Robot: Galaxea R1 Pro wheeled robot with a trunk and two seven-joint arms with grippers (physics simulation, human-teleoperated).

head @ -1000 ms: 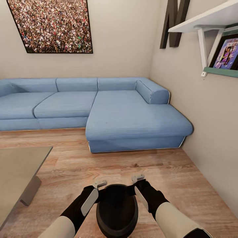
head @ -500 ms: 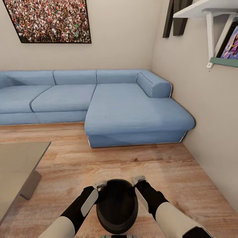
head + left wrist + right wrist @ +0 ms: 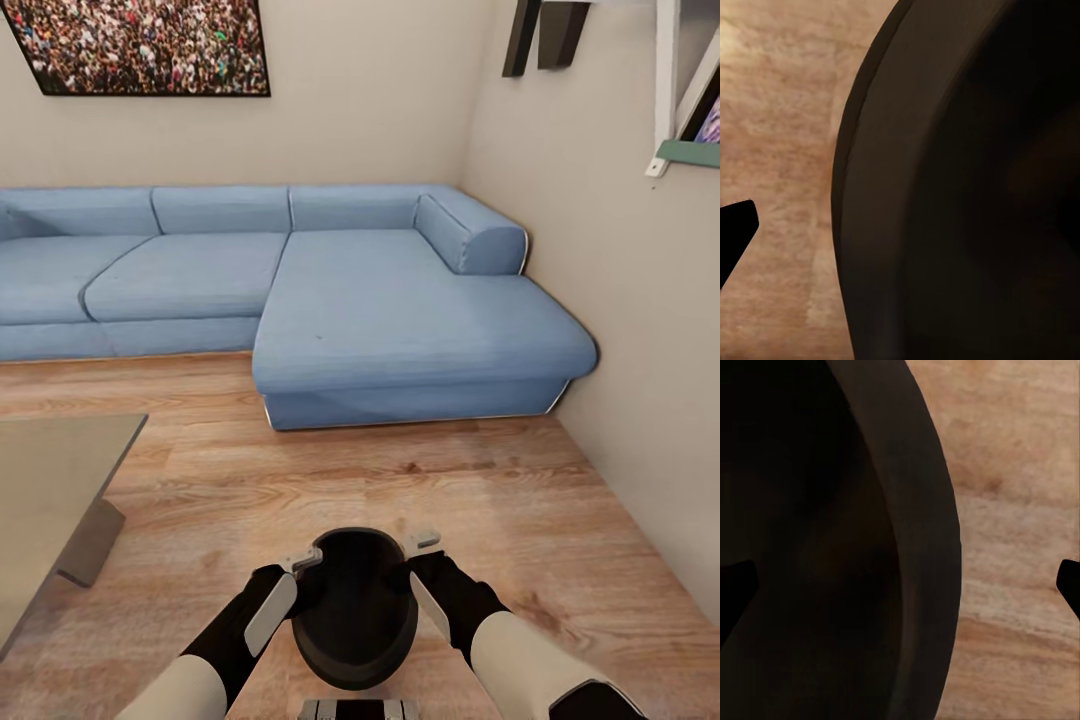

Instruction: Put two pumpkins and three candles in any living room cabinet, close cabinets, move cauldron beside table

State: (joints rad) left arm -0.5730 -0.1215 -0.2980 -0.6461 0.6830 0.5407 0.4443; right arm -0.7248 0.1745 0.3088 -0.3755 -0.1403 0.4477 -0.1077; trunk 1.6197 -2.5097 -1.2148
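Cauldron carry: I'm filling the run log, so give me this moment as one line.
phase: reaching to grasp | cauldron: between left pincer and right pincer, standing on wood floor | table: robot's left | sofa: ahead

Two robot arms have smooth off-white forearm shells that give way to matte black wrist sections. A pale grey flat panel runs along each black wrist. The left end effector [image 3: 303, 560] and right end effector [image 3: 420, 543] end in small light-grey fingertip pads on black fingers.
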